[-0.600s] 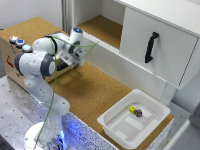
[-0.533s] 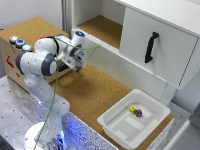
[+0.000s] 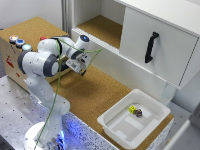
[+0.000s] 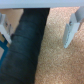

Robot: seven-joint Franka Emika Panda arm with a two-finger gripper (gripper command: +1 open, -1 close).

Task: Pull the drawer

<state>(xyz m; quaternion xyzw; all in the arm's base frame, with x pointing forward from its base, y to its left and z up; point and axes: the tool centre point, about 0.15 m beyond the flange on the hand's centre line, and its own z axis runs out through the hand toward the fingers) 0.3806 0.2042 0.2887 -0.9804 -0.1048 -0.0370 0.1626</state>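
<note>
- On my exterior feed the wooden box [image 3: 12,57] sits at the exterior view's left, on the cork mat [image 3: 95,92], with coloured buttons [image 3: 19,42] on top.
- The drawer [image 3: 64,70] is on the box's side facing the mat, mostly hidden behind the arm [image 3: 42,62].
- The claw [image 3: 80,71] is low beside that side; contact I cannot tell.
- My wrist feed shows both fingers [image 4: 73,31] spread apart over cork, a dark object showing between them.
- A white tray [image 3: 117,130] lies well apart, holding two small dice [image 3: 135,111].
</note>
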